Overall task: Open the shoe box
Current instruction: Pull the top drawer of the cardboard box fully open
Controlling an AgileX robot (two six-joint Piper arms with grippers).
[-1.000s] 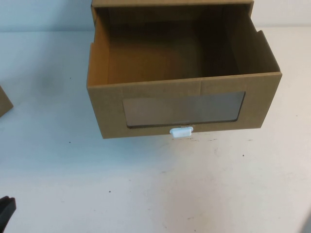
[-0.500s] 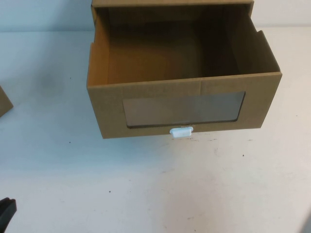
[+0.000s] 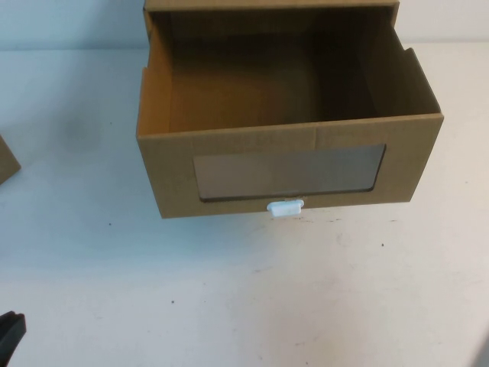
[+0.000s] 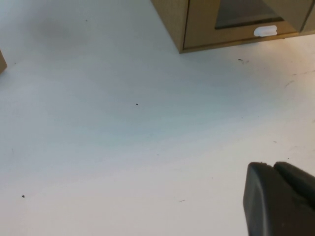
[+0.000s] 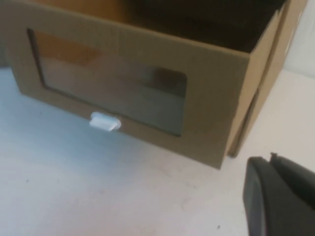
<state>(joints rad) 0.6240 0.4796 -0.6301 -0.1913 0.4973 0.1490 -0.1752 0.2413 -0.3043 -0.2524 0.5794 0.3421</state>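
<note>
High view angled down at table (image 3: 229, 306); wrist views low, close; all share shoe box (image 3: 176, 172) front

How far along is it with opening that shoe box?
Done, it seems: the drawer stands slid out, its inside showing, nothing gripping its white tab. In hand: nothing. The left gripper hangs over the table near-left; the right gripper, fingers shut, near-right, clear of the drawer. Left: apparently nothing.

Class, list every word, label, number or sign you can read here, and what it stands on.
None: no readable text on the brown cardboard shoe box, its white plastic pull tab or the white table.
The left gripper near the table's left front and the shut right gripper before the box bear none.
</note>
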